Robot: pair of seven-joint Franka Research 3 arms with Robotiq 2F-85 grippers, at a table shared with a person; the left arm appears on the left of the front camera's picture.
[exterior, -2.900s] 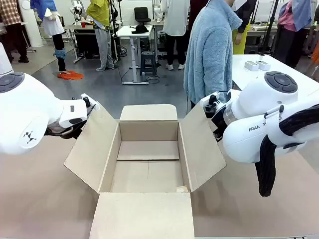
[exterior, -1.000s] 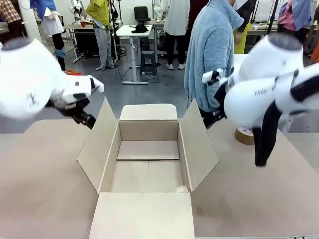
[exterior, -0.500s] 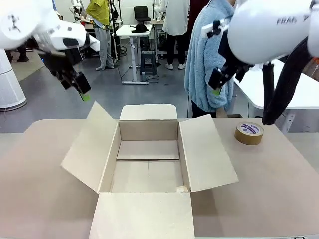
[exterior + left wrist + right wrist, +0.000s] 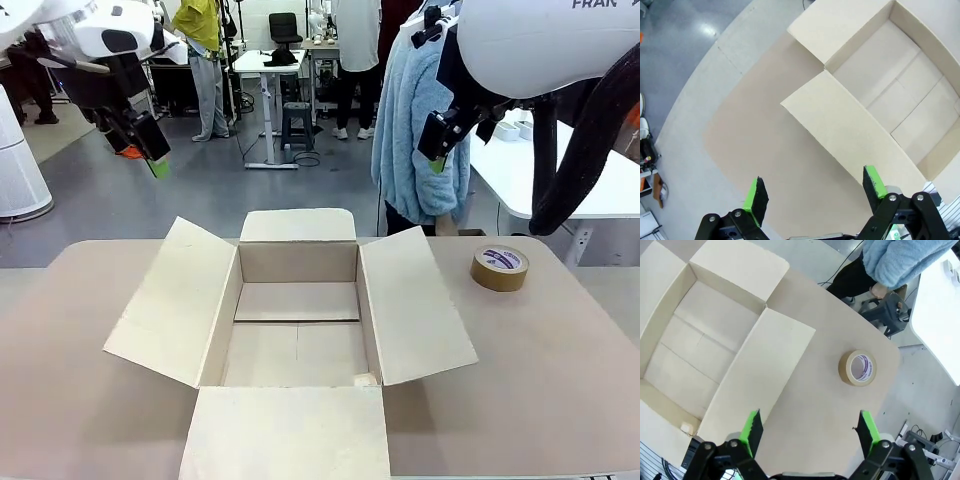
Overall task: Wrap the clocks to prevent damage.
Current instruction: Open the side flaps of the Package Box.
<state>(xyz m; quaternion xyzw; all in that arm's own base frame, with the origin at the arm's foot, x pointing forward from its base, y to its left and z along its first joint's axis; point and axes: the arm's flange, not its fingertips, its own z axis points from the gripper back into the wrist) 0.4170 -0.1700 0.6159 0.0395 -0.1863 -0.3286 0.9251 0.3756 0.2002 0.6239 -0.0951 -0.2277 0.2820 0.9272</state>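
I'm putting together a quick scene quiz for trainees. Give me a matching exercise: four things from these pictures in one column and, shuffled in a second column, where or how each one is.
Things:
1. cardboard box
2. tape roll
3. left gripper
4. person

Places or states:
A. lying flat on the table, on the robot's right of the box
B. standing at the table's far side, in a light blue fleece
C. flaps spread open, in the middle of the table
D. raised high, jaws open, holding nothing

Pairs: 1-C, 2-A, 3-D, 4-B
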